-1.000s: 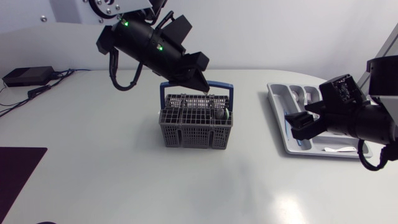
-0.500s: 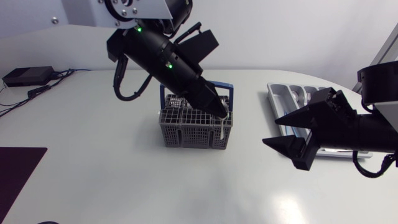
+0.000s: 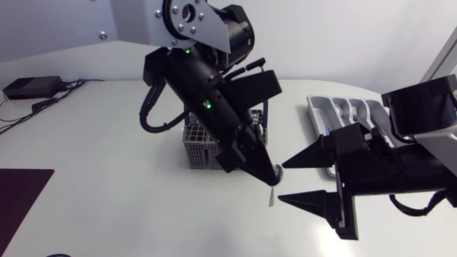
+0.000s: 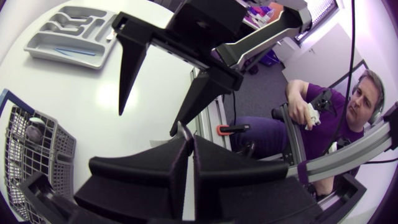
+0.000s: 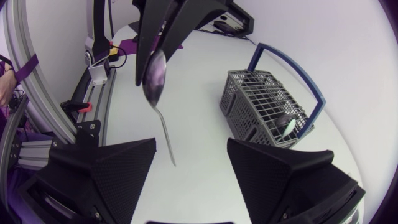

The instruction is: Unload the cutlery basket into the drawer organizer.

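My left gripper [image 3: 265,171] is shut on a silver spoon [image 3: 271,191], held by its bowl with the handle hanging down above the table, in front of and to the right of the grey cutlery basket [image 3: 200,148]. In the right wrist view the spoon [image 5: 155,78] hangs from the left gripper [image 5: 163,37], just ahead of my open right gripper [image 5: 191,146] and touching neither finger. My right gripper [image 3: 284,182] points left at the spoon. The basket [image 5: 264,109] still holds a piece of cutlery [image 5: 287,124]. The grey drawer organizer [image 3: 323,114] lies at the right, behind my right arm.
The blue handle [image 5: 292,68] stands up over the basket. A black box [image 3: 30,87] with cables sits at the table's far left, and a dark mat [image 3: 20,196] lies at the near left edge. In the left wrist view the organizer [image 4: 37,45] holds several pieces.
My left arm lifted the spoon out of the basket and carried it forward and right. My right arm swung away from the organizer, turned left and now points its open fingers at the spoon.
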{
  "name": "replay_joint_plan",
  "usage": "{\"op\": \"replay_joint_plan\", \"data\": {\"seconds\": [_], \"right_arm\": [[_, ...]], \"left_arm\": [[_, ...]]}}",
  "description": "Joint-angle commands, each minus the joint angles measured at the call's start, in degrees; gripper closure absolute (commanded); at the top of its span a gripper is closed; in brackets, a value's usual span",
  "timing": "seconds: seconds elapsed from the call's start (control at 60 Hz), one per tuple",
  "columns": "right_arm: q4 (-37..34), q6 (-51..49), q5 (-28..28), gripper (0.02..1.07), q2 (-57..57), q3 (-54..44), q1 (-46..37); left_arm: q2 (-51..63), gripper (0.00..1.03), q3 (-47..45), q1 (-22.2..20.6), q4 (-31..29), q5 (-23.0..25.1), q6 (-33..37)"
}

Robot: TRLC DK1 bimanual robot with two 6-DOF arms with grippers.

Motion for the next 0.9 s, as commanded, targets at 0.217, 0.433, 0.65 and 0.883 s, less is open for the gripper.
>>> {"op": "replay_joint_plan", "data": {"seconds": [0.217, 0.433, 0.65, 0.883], "right_arm": [[-3.40, 0.49, -0.90, 0.59, -3.16, -1.94, 5.99], [-2.96, 2.51, -0.28, 0.80, -4.21, -1.59, 8.01], [-2.52, 2.60, -0.11, 0.83, -2.98, -1.24, 8.27], [-1.29, 3.21, -0.20, 0.94, -2.98, -1.68, 8.45]], "left_arm": [[2.03, 0.97, 2.10, -0.82, -2.68, 0.95, 5.14], [2.20, 0.97, 2.01, -0.82, -2.68, 1.04, 5.93], [2.20, 0.97, 1.83, -0.99, -2.86, 1.04, 5.93], [2.12, 0.97, 1.74, -1.87, -3.65, 1.39, 6.11]]}}
